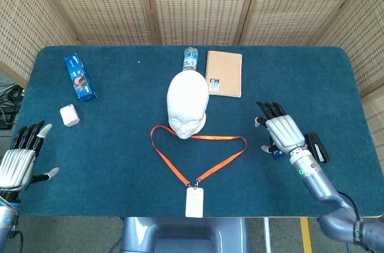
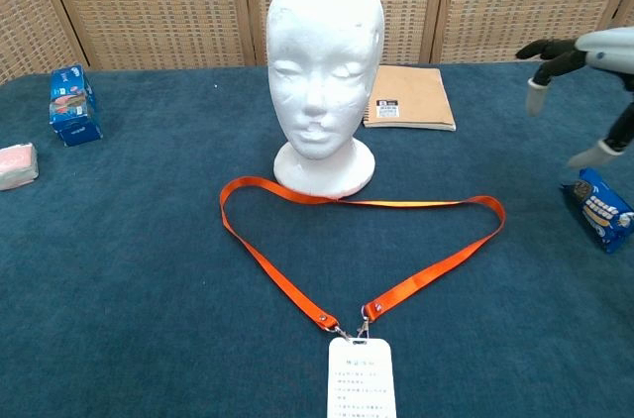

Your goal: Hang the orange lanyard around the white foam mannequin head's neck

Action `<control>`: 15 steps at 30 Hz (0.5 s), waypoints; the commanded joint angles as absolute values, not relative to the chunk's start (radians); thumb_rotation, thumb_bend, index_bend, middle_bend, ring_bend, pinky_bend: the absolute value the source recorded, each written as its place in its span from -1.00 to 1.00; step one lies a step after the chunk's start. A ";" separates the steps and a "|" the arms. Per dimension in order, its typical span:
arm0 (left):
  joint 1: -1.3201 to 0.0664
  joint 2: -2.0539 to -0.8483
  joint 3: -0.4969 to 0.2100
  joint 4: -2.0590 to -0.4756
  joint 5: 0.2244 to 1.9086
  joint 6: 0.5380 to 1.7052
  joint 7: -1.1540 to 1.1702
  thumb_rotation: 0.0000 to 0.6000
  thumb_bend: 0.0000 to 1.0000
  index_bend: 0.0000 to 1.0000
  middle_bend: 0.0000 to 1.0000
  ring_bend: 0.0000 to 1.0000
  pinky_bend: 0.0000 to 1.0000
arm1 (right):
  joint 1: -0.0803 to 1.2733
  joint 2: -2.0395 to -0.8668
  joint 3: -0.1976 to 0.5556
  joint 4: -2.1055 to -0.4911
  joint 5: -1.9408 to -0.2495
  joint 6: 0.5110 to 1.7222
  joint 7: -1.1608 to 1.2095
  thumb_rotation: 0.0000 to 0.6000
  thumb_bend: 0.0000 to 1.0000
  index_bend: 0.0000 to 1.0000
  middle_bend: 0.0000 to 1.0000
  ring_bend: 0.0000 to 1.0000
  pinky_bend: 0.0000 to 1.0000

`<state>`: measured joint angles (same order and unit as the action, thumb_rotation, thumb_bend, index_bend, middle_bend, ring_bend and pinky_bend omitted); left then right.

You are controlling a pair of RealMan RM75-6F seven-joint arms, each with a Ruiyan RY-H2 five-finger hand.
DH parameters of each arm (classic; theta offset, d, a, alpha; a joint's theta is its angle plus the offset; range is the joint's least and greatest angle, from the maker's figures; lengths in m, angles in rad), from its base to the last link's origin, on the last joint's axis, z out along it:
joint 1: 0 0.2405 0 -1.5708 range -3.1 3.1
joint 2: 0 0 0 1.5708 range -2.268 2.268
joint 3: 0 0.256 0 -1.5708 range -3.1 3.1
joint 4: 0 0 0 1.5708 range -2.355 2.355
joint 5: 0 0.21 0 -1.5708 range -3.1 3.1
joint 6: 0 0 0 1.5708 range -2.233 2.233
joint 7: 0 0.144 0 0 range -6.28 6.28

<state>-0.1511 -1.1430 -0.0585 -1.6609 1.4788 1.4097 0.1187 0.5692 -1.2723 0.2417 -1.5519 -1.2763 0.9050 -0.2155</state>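
The white foam mannequin head [image 1: 188,104] [image 2: 324,66] stands upright mid-table, facing me. In front of it the orange lanyard [image 1: 219,166] [image 2: 297,289] lies flat in a loop, its far strap touching the head's base, its white badge [image 1: 194,202] [image 2: 361,378] at the near edge. My right hand [image 1: 281,133] [image 2: 589,61] hovers open, fingers spread, to the right of the loop and above the small blue packet. My left hand [image 1: 21,157] is open at the table's near left corner, holding nothing; the chest view does not show it.
A tan notebook [image 1: 224,73] and a bottle [image 1: 190,59] lie behind the head. A blue box [image 1: 80,77] and a pink-white block [image 1: 69,115] sit far left. A small blue packet [image 2: 600,208] and a black object [image 1: 317,147] lie at the right.
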 commanded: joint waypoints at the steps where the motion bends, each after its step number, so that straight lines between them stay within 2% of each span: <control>1: -0.155 -1.144 -0.062 -1.659 1.467 1.401 0.121 1.00 -1.00 -1.00 -1.00 -1.00 -1.00 | 0.662 -1.398 0.278 -1.438 -1.135 0.819 -0.275 1.00 -0.30 -0.07 -1.00 -1.00 -1.00; 8: -0.167 -1.146 -0.065 -1.651 1.445 1.377 0.118 1.00 -1.00 -1.00 -1.00 -1.00 -1.00 | 0.727 -1.520 0.266 -1.345 -0.998 0.804 -0.372 1.00 -0.12 -0.04 -1.00 -1.00 -1.00; 15: -0.170 -1.148 -0.064 -1.646 1.436 1.372 0.115 1.00 -1.00 -1.00 -1.00 -1.00 -1.00 | 0.767 -1.585 0.239 -1.305 -0.925 0.807 -0.449 1.00 0.03 -0.02 -1.00 -1.00 -1.00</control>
<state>-0.1697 -1.1481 -0.0641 -1.6458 1.4368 1.3716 0.1159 0.7603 -1.5773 0.2461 -1.3086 -0.9315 0.8074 -0.4395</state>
